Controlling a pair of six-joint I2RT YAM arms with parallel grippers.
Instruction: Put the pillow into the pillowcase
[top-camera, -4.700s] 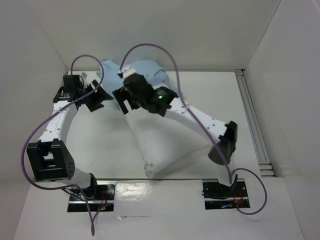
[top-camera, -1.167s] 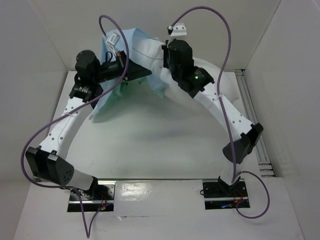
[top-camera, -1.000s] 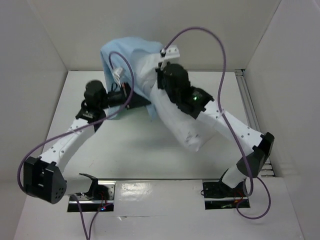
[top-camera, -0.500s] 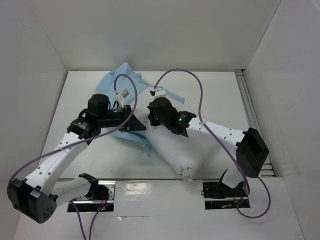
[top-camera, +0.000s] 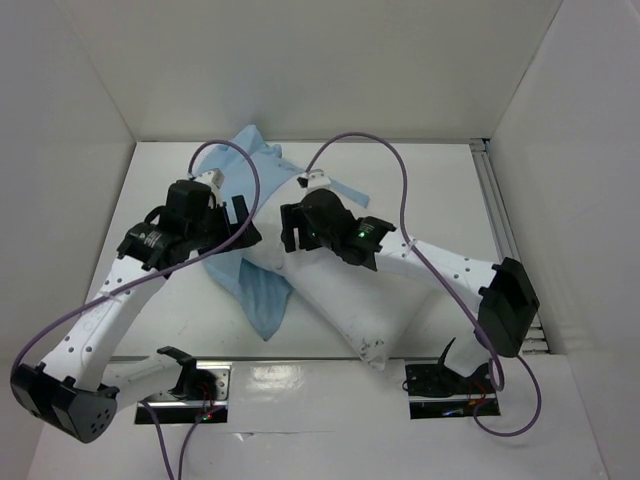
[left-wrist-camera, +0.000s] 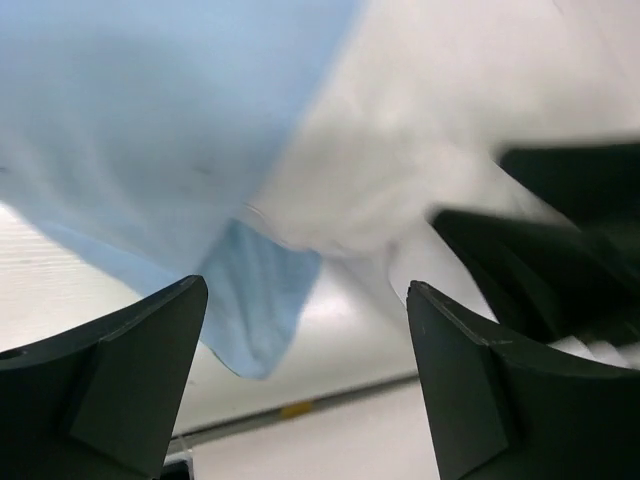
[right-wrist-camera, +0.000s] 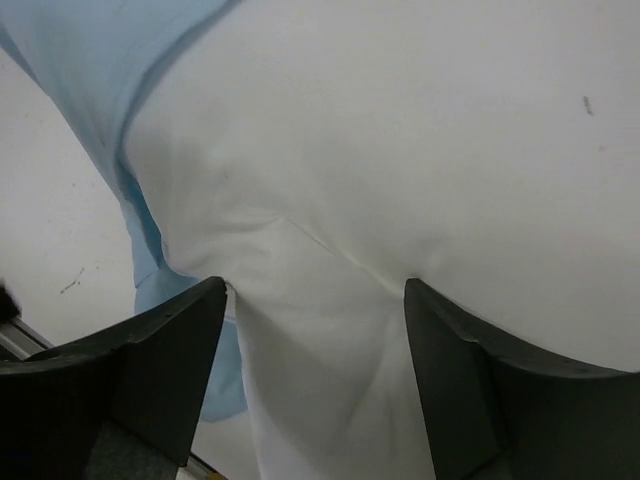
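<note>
White table (top-camera: 420, 170), metal rail (top-camera: 497, 205) along right

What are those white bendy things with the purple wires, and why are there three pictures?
Those are two robot arms, bolted to the near edge of a white table. Each arm ends in a two-finger pincher called a gripper. The big picture comes from a camera up above, looking down. The other two come from little cameras on the arms' wrists, so the dark shapes in their bottom corners are the robot's own fingers. On the table lies a plump white pillow. A thin blue pillowcase is draped over its far end and down beside it. The job is to get the pillow inside the pillowcase. The left gripper and the right gripper are both open, close to the cloth, holding nothing.
</note>
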